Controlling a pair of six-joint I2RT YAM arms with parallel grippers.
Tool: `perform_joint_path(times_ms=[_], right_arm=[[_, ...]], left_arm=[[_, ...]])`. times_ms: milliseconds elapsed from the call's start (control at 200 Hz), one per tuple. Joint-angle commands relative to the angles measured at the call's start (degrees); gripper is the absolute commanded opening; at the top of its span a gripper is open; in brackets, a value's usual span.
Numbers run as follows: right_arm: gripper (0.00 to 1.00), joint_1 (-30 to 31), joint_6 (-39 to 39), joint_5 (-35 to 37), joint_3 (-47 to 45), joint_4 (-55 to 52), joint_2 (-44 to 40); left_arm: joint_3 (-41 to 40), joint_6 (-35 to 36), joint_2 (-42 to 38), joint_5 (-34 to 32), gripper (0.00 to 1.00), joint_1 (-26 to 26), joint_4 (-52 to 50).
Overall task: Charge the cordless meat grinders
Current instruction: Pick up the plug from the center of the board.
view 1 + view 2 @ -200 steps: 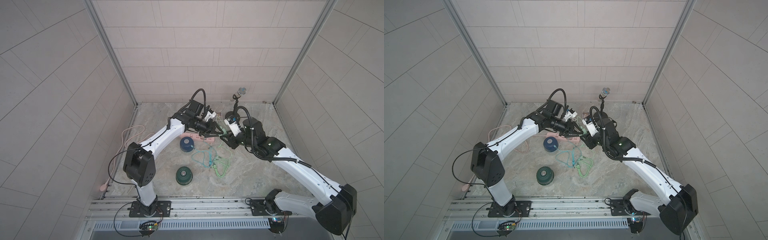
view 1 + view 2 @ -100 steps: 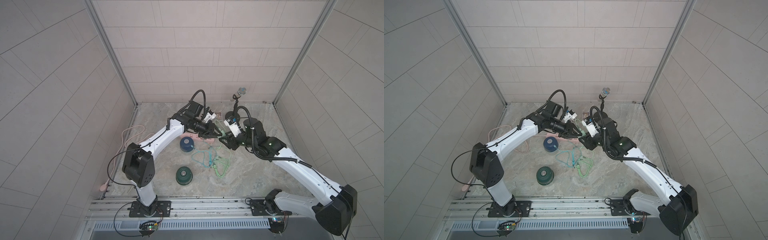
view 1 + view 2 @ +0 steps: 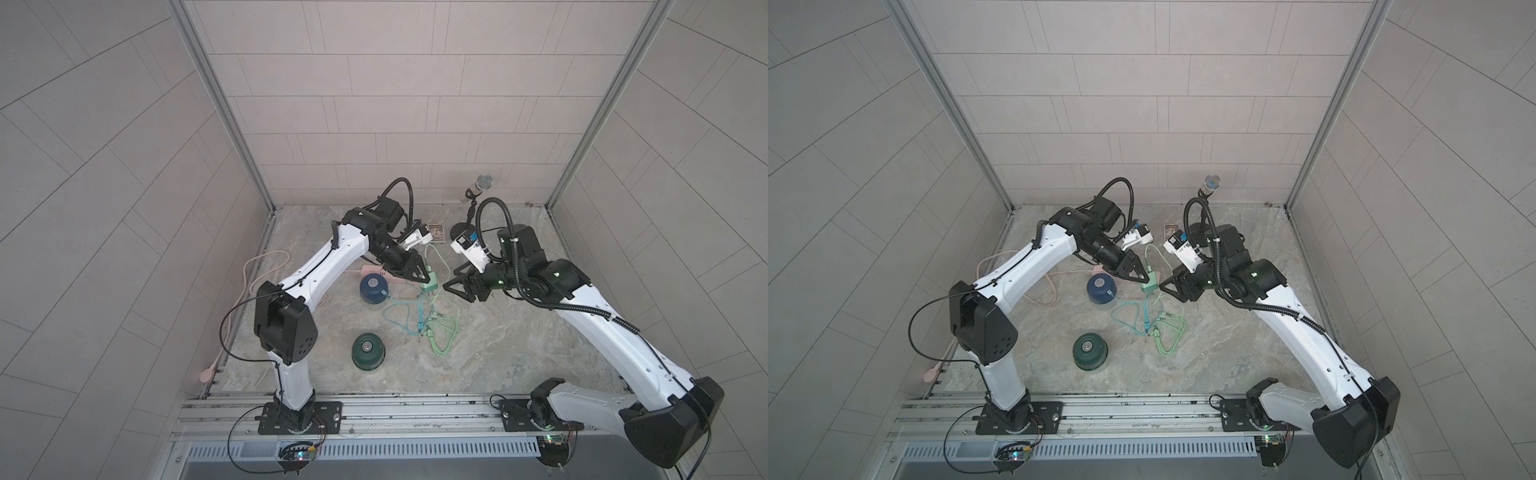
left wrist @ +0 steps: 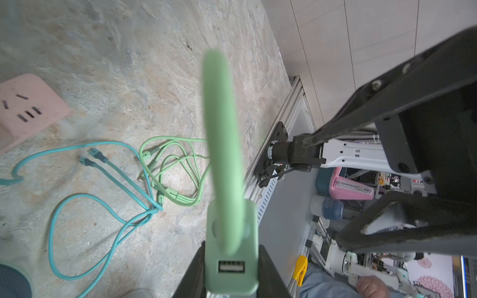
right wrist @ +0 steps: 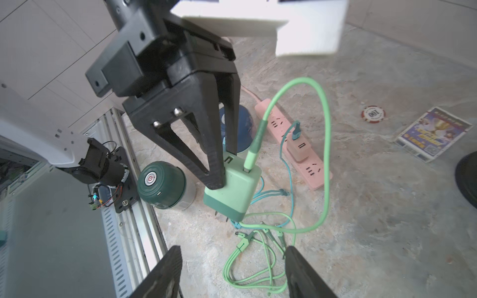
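The dark blue grinder (image 3: 373, 289) stands by the pink power strip (image 3: 376, 270), with a teal cable (image 3: 399, 316) running to its side. Nearer the front stands the dark green grinder (image 3: 367, 350) (image 5: 161, 184) with no cable on it. My left gripper (image 3: 424, 277) (image 4: 229, 271) is shut on a green plug adapter (image 5: 232, 188), held above the floor with its prongs down. A light green cable (image 5: 325, 144) is plugged into the adapter's top. My right gripper (image 3: 457, 293) (image 5: 233, 251) hangs open and empty just to the right of the adapter.
A pink adapter (image 5: 299, 149) with the teal cable's plug sits in the strip. Loose green cable ends (image 3: 440, 332) lie on the floor. At the back are a microphone stand (image 3: 482, 185), a printed card (image 5: 433, 134) and a chip (image 5: 373, 114). A rail (image 3: 374, 411) borders the front.
My right gripper has opened and drawn back to the right, away from the green adapter. The left gripper keeps its hold on the adapter and has moved it left and toward the front.
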Motion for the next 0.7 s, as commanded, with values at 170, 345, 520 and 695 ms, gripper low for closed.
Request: perform_joint_path(times_ms=[170, 345, 520, 695], right_arm=[[0.66, -0.17, -3.01, -6.24, 0.90, -2.76, 1.84], [0.66, -0.11, -1.64, -9.64, 0.32, -1.58, 2.33], [0.66, -0.24, -0.72, -12.32, -0.77, -1.62, 2.52], [0.66, -0.25, -0.36, -12.59, -1.65, -1.33, 1.98]], left_arm=[[1.58, 8.90, -2.37, 7.24, 0.00, -3.08, -3.15], [-0.48, 7.50, -4.28, 8.73, 0.00, -3.64, -0.14], [-0.93, 5.64, -5.15, 8.76, 0.00, -3.46, 1.87], [-2.27, 1.77, -5.78, 6.87, 0.00, -2.61, 5.13]])
